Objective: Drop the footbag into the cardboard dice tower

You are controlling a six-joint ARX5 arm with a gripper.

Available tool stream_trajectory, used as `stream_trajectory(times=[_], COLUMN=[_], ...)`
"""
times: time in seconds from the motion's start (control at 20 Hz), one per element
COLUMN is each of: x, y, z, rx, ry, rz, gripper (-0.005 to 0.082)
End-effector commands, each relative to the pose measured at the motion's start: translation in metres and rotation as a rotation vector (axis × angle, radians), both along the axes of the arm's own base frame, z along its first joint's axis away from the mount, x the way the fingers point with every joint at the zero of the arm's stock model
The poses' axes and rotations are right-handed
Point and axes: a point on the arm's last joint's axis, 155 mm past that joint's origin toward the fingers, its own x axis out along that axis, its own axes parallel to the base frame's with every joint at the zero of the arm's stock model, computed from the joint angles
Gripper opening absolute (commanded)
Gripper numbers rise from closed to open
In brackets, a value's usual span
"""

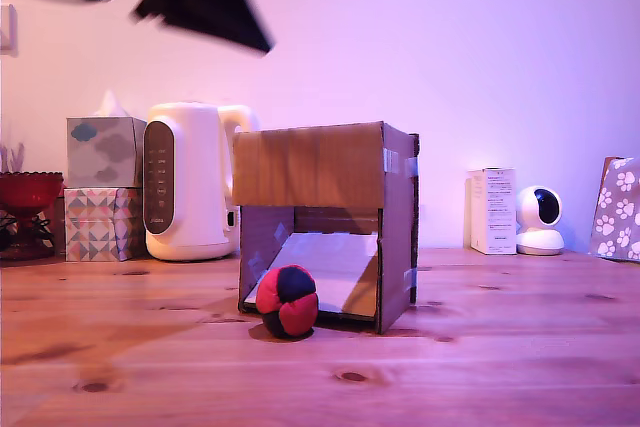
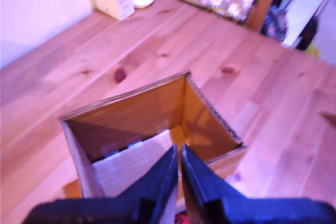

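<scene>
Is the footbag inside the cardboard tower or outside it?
Outside: the footbag lies on the table at the front opening of the cardboard dice tower.

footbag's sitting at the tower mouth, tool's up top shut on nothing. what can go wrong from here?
1. The footbag rests on the table at the front opening of the cardboard dice tower; being round, it may roll if nudged.
2. The tool hangs closed and empty above the tower's open top; descending could hit the cardboard rim.
3. The exterior view shows the arm blurred, so any overshoot could knock the light tower.
</scene>
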Motion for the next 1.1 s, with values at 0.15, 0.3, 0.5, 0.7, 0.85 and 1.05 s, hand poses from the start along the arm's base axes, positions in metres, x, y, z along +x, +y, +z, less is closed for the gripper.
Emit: stream_trajectory(times=[0.15,0.3,0.5,0.7,0.85,1.05], x=[-0.025,-0.039,-0.060,-0.079,-0.080,-0.079], y=[0.009,0.016,0.025,0.030,0.030,0.028], z=[-0.036,-0.066,-0.107,-0.137,-0.139,-0.135], rx=[-0.062,-0.095,-0.109,-0.071,-0.067,-0.076], ry=[0.014,0.034,0.083,0.151,0.158,0.141], rz=[0.016,0.033,0.042,0.035,0.032,0.028], gripper=[-0.0024,-0.0024,-0.0024,-0.0024,-0.0024,-0.0024])
